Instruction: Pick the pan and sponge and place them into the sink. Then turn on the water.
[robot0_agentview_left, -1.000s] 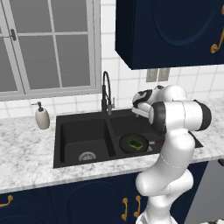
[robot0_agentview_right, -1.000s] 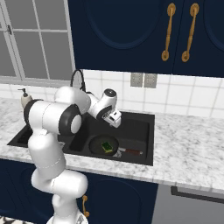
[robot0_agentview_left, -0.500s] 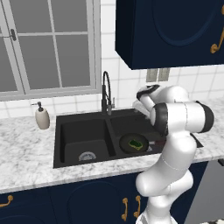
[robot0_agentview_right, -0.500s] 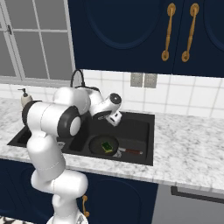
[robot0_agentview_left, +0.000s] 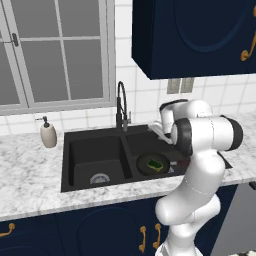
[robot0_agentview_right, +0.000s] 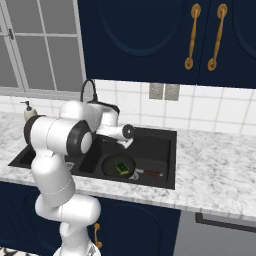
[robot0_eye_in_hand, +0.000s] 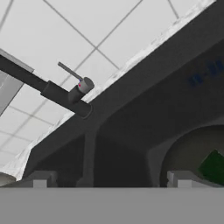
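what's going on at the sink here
The round black frying pan already lies in the right basin of the matte black double sink, with the yellow-green sponge on it. The white arm's hand is open and empty, above the sink and facing the black gooseneck faucet and its lever. No water is running yet.

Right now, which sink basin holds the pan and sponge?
The basin right of the divider, farther from the soap bottle: pan with sponge on it; the other basin is bare.
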